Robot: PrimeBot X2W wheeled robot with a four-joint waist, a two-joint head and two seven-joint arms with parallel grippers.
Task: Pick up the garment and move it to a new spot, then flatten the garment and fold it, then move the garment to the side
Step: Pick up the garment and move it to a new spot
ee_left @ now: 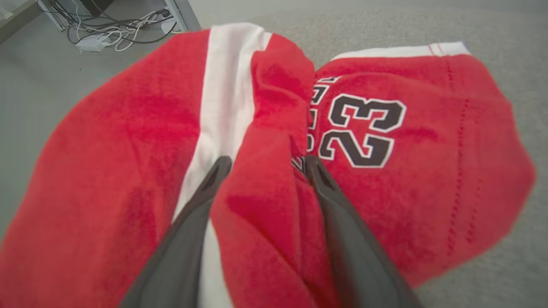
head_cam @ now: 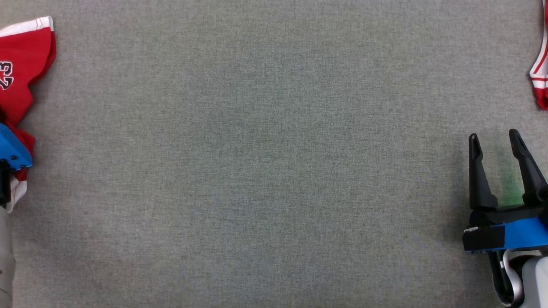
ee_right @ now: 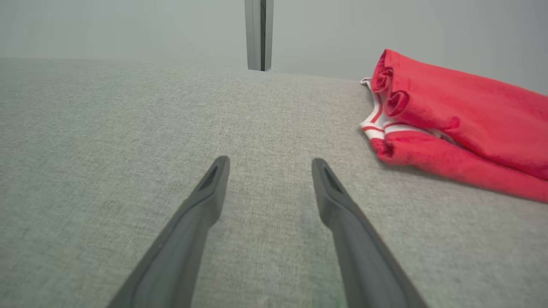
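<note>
Garment [head_cam: 21, 64] at left table [head_cam: 274, 171] edge, left gripper [ee_left: 265, 164] astride.

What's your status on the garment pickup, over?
Left end effector open, straddling a fold of the red number 23 garment. Right end effector open over the grey tabletop. Second red garment at far right, nothing blocking.
</note>
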